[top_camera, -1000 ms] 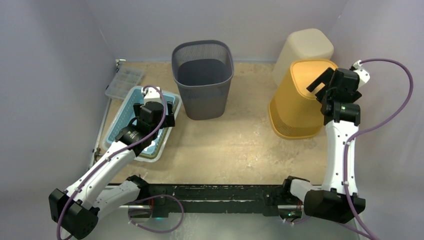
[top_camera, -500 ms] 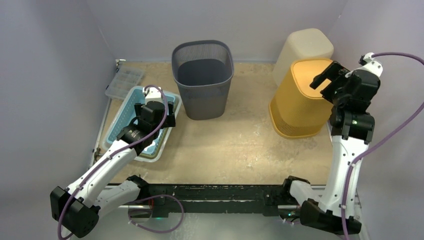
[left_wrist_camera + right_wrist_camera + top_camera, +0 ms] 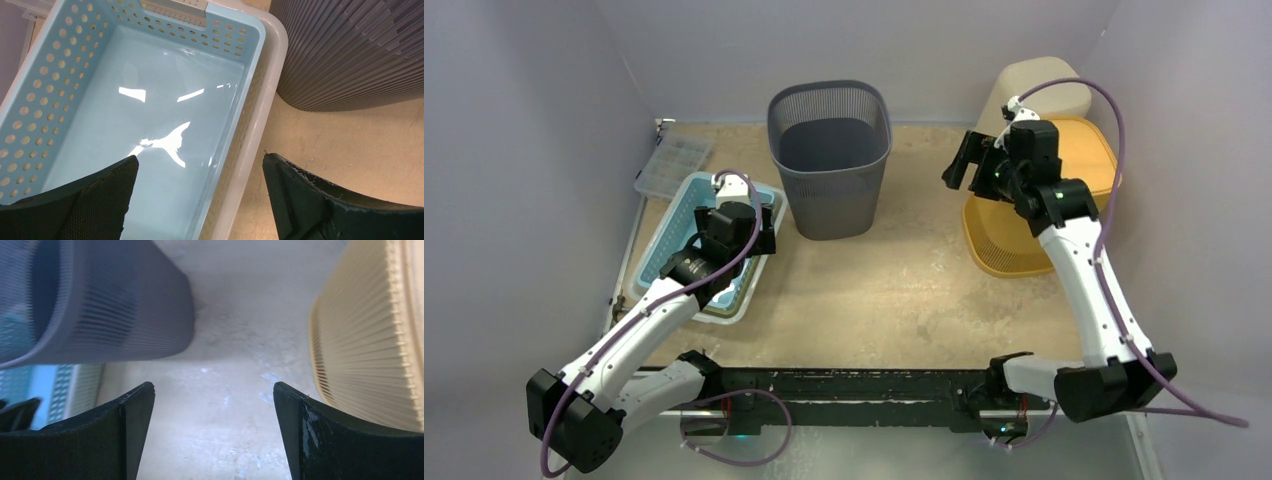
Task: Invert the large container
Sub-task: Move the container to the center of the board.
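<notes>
The large grey ribbed bin (image 3: 830,170) stands upright, mouth up, at the back middle. It also shows in the left wrist view (image 3: 350,50) and the right wrist view (image 3: 100,305). My right gripper (image 3: 959,162) is open and empty, held in the air between the grey bin and the yellow bin (image 3: 1014,235), touching neither. In the right wrist view my right gripper (image 3: 213,385) has bare table between its fingers. My left gripper (image 3: 767,230) is open and empty over the right rim of the blue basket (image 3: 674,235); the left wrist view (image 3: 200,158) shows the same.
The yellow bin (image 3: 370,340) sits mouth down at the right, with a beige bin (image 3: 1039,90) mouth down behind it. The blue basket (image 3: 150,100) rests in a white tray (image 3: 260,135). A clear organiser box (image 3: 672,165) lies at the back left.
My right arm has swung left from over the yellow bin's top to the gap between the yellow and grey bins. The left arm has not moved.
</notes>
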`<action>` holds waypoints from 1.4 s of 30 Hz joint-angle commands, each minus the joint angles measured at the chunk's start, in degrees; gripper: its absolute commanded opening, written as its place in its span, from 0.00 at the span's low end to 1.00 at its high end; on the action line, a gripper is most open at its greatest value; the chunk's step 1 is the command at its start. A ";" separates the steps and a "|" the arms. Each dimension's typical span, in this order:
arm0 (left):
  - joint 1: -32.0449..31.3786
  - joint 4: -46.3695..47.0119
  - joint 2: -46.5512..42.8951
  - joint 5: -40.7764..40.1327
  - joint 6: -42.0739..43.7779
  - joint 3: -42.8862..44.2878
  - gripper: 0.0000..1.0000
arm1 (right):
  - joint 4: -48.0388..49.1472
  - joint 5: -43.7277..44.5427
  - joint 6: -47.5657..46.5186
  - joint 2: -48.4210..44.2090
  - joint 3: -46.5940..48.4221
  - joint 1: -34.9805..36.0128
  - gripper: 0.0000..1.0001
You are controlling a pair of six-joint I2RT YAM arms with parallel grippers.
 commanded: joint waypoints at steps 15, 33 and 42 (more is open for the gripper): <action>0.48 1.45 0.62 0.07 1.00 1.17 0.94 | 2.78 23.15 -5.85 9.45 -1.50 -1.65 0.98; 0.49 1.53 0.44 -0.02 0.95 1.21 0.94 | 4.55 12.48 -5.67 13.67 0.33 -7.96 0.97; 0.47 1.57 0.31 0.09 1.08 1.23 0.94 | 1.52 7.95 0.69 -2.87 -5.73 -7.92 0.99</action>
